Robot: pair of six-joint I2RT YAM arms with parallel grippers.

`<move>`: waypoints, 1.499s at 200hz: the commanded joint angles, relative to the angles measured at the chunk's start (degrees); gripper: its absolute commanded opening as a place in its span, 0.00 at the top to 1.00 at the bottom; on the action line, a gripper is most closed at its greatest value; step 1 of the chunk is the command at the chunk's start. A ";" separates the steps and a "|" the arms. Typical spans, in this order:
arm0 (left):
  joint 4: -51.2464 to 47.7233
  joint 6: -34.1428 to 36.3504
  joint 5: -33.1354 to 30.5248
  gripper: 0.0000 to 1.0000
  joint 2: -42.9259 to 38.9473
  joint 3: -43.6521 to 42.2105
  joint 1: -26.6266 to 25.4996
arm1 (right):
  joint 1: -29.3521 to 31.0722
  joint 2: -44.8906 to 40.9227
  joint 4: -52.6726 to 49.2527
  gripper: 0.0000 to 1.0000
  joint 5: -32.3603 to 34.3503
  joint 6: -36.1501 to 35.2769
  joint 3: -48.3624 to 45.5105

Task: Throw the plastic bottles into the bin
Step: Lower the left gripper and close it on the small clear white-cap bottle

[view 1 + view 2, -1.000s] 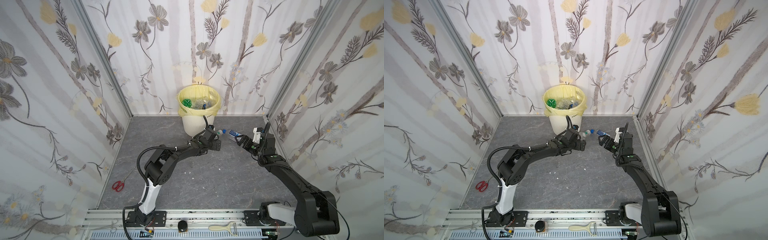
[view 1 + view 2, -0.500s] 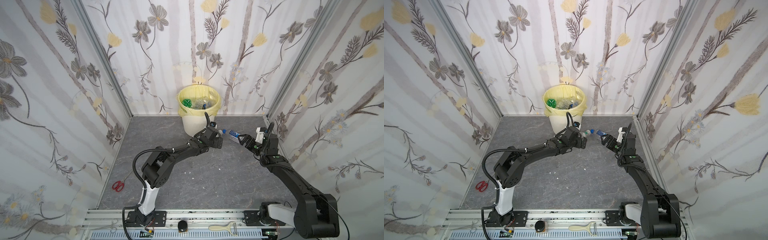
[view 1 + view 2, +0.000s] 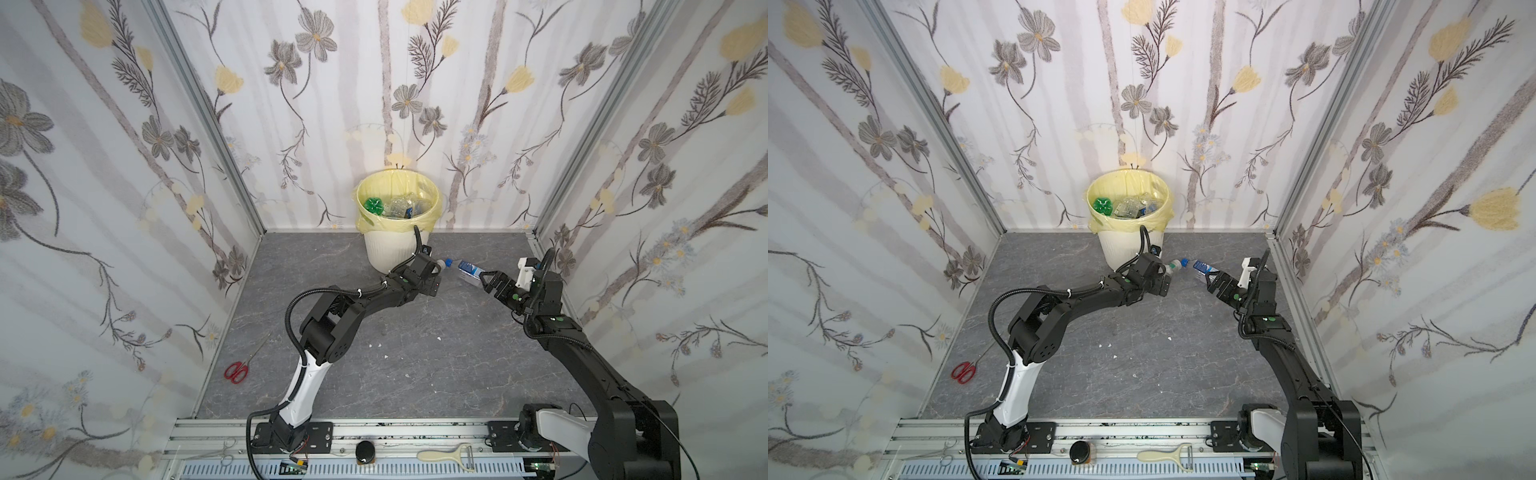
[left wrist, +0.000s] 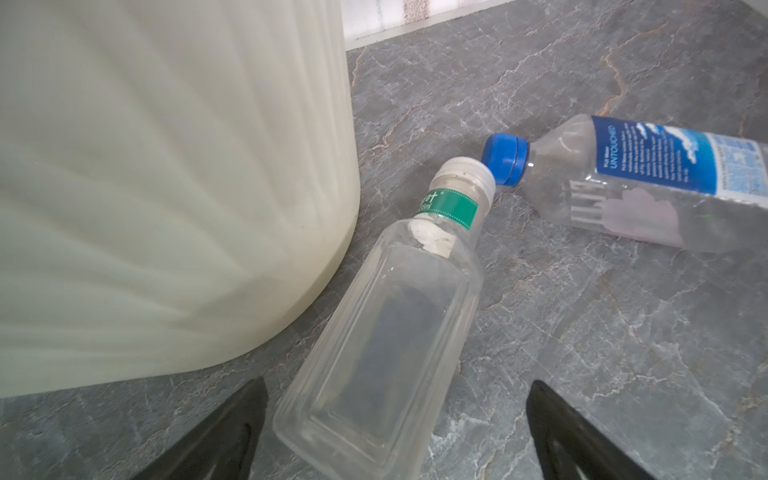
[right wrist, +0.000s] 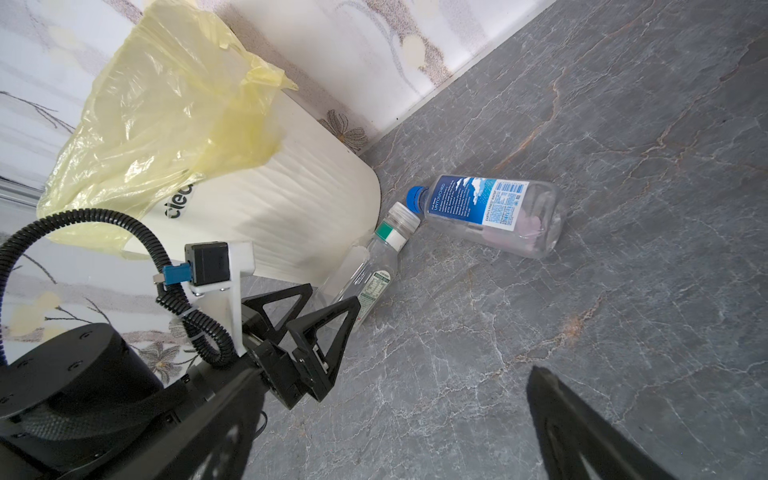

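- Plastic is seen heaped in the bin [image 3: 390,253], which is set at 12 o'clock on the table [image 3: 415,365] against the back wall. A green bottle [image 3: 372,205] and several clear ones are made out inside the yellow bag [image 3: 365,220] folded over its rim.
- Two bottles are found lying on the table, not yet binned. The task is therefore judged close to its end, with two pick-ups and drops left as far as is shown.
- A square bottle [image 4: 386,332], clear with a white cap [image 4: 465,174] and a green neck band, is laid at the bin's foot, at about 4 o'clock from it.
- A blue-labelled bottle [image 4: 665,178] is laid at the square bottle's 3 o'clock, and its blue cap [image 4: 505,160] seems to touch the white one.
- The left hand [image 4: 397,386] is held wide open, its fingers set either side of the square bottle's base. Nothing is gripped, and contact cannot be told.
- The right hand [image 3: 488,279] is likewise spread fully and empty. In the right wrist view the blue-labelled bottle is shown ahead of it, not between its fingers.
- The bottles inside the bin cannot be counted, since the lower layers are hidden.
- The table behind the bin and beneath both arms is covered from view.
- Red scissors [image 3: 236,371] at 8 o'clock and a peeler [image 3: 446,455] on the rail at 6 o'clock are not taken for task things.
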 commanded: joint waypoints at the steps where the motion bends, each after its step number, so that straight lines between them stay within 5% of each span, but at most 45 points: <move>1: 0.10 1.28 0.30 0.00 0.67 0.72 -0.01 | -0.03 0.30 1.92 0.00 -1.07 -0.19 -0.17; 75: -0.28 0.70 3.90 0.16 1.56 0.11 -0.14 | -0.42 0.60 2.43 0.00 -1.09 -0.22 -0.74; 154: -0.49 1.61 3.21 0.15 4.27 2.62 -0.09 | -0.64 1.31 2.97 0.00 -1.44 -0.23 -0.72; 204: -0.59 1.36 3.98 0.34 4.61 2.65 -0.09 | -0.98 2.18 3.39 0.00 -1.75 -0.24 -0.63; 300: -0.49 0.39 6.92 0.40 -3.53 -4.15 -0.10 | -0.99 3.46 5.72 0.00 -3.72 1.40 -1.23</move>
